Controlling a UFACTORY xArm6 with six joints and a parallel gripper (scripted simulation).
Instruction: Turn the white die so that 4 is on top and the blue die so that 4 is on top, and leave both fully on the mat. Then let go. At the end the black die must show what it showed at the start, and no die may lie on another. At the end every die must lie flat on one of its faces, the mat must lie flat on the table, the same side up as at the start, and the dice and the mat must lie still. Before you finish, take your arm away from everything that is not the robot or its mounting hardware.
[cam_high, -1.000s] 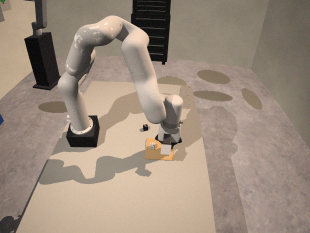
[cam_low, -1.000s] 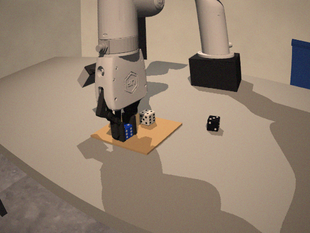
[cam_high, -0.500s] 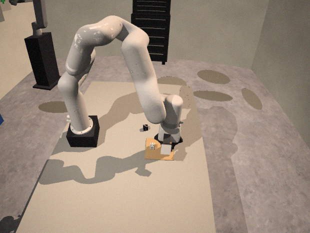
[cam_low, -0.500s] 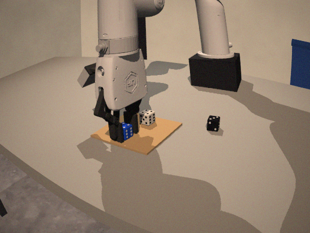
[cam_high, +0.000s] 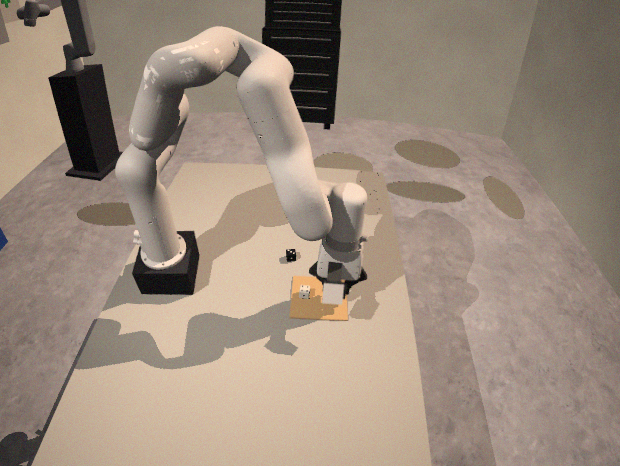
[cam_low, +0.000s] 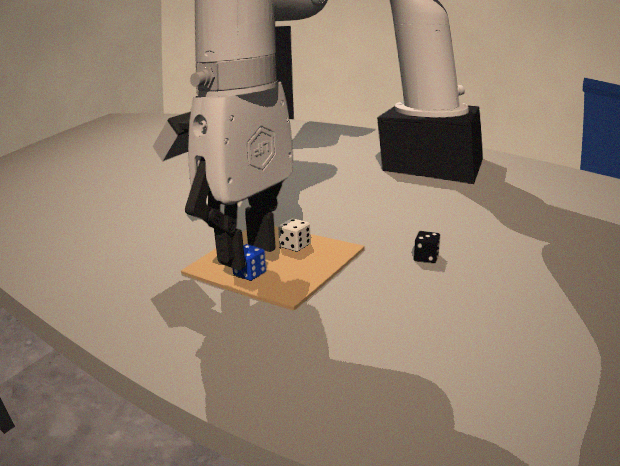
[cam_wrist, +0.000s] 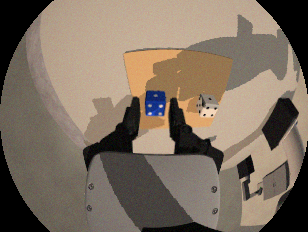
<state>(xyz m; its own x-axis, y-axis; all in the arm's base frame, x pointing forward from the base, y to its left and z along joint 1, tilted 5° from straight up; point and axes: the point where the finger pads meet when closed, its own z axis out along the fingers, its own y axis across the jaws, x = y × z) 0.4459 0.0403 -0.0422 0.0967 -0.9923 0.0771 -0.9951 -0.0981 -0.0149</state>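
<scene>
Orange mat (cam_high: 313, 311) (cam_low: 320, 268) (cam_wrist: 170, 61): thin, flat, matte square; right of centre in the top view, on a smooth beige table (cam_high: 240, 395) (cam_low: 400, 320) (cam_wrist: 90, 45).
Gripper (cam_high: 334, 300) (cam_low: 250, 258) (cam_wrist: 154, 105): partly open, black fingers either side of the blue die, gripping nothing; gap at both sides in the wrist view.
Blue die (cam_low: 254, 263) (cam_wrist: 155, 103): glossy cube, white pips, sitting on mat, left of centre in the exterior view.
White die (cam_high: 304, 291) (cam_low: 295, 235) (cam_wrist: 207, 106): black pips, on mat, right of the fingers in the wrist view.
Black die (cam_high: 290, 255) (cam_low: 427, 246): white pips, off the mat, right side of the exterior view.
</scene>
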